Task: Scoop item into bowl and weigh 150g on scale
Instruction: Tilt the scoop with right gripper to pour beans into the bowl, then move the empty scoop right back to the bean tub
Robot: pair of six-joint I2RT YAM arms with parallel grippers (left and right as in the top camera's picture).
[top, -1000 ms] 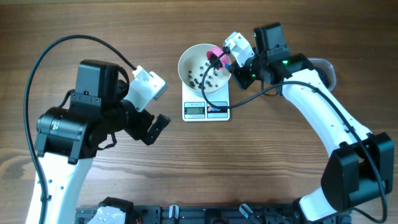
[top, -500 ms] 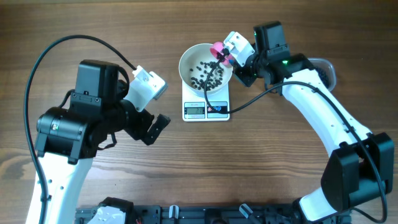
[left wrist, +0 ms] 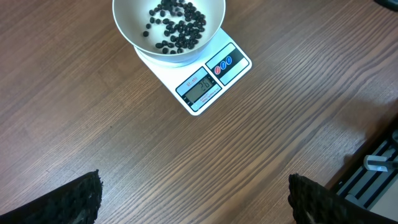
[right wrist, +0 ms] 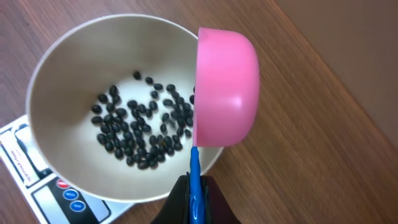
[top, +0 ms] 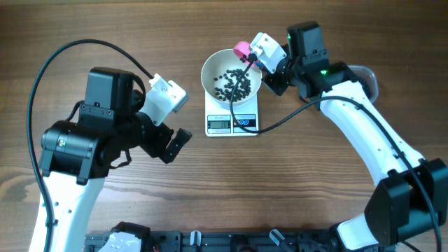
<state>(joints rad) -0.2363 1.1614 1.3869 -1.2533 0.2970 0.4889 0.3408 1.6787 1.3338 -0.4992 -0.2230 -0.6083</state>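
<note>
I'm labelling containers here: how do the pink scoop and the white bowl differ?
The pink scoop is much smaller than the white bowl. The scoop is tipped sideways over the bowl's rim; the bowl sits upright on the scale. The bowl holds black beans; the scoop's inside is hidden. Both are round.

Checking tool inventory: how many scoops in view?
1: the small pink plastic scoop, blue-handled, tipped on its side over the rim of the round white bowl, its handle clamped in the right gripper. The arms could hide others.
</note>
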